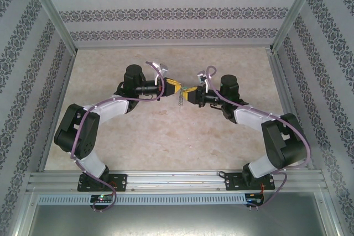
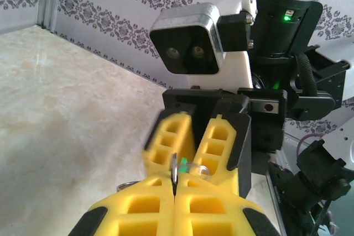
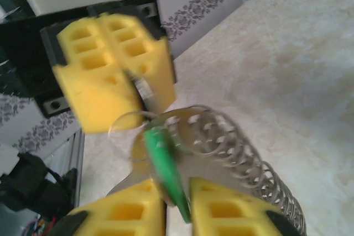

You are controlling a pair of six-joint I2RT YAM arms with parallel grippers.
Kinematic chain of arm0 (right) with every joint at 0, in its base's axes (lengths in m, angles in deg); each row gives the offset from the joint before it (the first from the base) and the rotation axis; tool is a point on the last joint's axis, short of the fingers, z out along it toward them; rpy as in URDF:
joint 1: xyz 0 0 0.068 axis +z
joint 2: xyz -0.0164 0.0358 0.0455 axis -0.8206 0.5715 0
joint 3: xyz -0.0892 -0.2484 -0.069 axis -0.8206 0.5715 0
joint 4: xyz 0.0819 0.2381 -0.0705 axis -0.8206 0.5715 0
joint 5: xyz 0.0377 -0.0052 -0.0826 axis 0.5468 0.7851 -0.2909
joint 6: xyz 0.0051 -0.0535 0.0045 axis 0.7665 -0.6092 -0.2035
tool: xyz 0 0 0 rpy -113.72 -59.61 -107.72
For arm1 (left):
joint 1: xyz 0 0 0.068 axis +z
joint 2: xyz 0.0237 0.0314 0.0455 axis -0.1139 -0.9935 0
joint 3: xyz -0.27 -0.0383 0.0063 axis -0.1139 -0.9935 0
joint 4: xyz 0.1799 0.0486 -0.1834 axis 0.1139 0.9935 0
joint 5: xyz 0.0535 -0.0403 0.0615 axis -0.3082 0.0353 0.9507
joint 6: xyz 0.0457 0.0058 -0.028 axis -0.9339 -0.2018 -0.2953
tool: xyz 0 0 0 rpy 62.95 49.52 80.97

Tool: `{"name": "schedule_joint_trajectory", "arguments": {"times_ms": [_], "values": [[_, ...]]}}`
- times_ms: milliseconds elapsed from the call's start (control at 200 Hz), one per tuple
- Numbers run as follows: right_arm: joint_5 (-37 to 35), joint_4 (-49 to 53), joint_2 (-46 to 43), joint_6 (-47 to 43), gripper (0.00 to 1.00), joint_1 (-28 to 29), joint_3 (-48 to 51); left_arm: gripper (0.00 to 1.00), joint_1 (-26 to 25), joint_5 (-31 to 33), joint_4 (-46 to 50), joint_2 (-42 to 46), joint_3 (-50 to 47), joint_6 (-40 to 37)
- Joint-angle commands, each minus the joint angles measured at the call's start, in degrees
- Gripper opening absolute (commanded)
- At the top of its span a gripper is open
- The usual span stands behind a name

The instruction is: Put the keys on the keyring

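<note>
Above the table (image 1: 166,147): left hand (image 1: 178,88) clamped on keyring (image 3: 232,142), right hand (image 1: 189,92) on green-tagged keys (image 3: 163,172), plain from the right wrist, indistinct from above.

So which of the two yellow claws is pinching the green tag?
The right gripper: the green tag sits between its fingers, while the left gripper pinches thin silver metal.
</note>
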State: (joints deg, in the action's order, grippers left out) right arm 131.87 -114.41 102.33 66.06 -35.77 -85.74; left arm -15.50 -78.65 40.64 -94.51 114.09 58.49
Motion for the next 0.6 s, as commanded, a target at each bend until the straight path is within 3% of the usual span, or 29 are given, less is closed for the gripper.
{"name": "schedule_joint_trajectory", "arguments": {"times_ms": [0,300,595], "values": [[1.9,-3.3,-0.9,-0.3,0.0,0.5,0.3,0.0,-0.3,-1.7,-6.6,1.3,0.2,2.6],[0.8,1.1,-4.3,-2.0,0.0,0.1,2.0,0.0,0.0,-1.5,-12.1,0.9,-0.3,5.9],[1.7,1.4,-0.2,-1.4,0.0,2.1,-1.0,0.0,-0.2,-1.5,-15.9,0.6,-0.8,8.5]]}}
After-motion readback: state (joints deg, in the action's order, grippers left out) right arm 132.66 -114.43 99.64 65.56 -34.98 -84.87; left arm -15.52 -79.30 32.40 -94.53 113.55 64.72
